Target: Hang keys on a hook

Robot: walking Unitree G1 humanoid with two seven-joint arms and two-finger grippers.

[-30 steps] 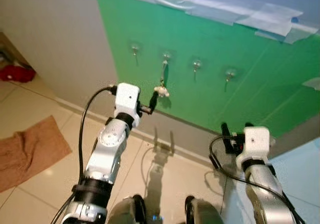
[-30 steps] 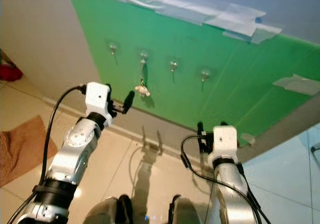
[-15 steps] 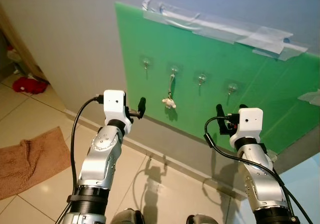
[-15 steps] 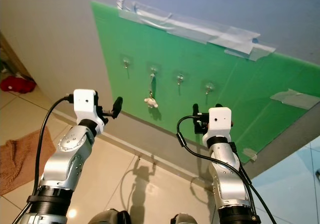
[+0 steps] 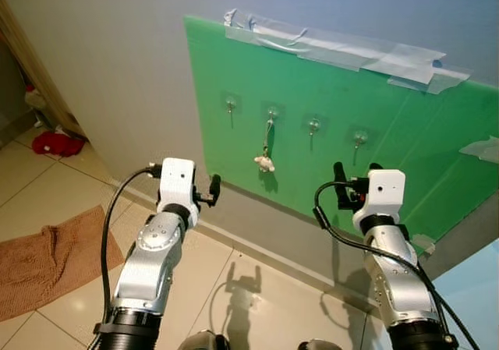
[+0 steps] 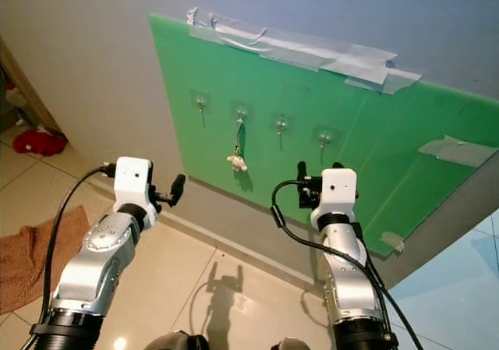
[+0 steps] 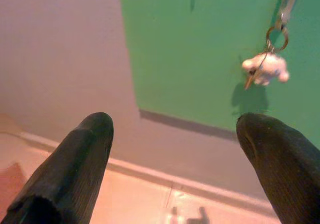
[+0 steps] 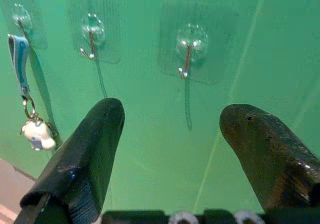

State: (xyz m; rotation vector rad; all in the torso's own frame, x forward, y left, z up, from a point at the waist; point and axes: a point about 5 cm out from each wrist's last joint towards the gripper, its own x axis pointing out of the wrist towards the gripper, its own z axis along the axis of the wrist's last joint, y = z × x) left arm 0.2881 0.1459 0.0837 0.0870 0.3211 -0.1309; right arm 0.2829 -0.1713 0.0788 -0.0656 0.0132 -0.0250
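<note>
On grey wall (image 5: 117, 61), taped green board (image 5: 374, 171) above tiled floor (image 5: 47, 202)

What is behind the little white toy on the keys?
Behind the white toy is the green board, taped to the grey wall. The toy's shadow falls on the board. The keys hang from the second hook. What the board covers cannot be seen.

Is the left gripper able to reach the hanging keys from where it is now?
Probably yes. The left gripper is open and empty, below and to the left of the keys, which hang from the second hook on the green board. Nothing stands between them; it must rise and move toward the wall.
</note>
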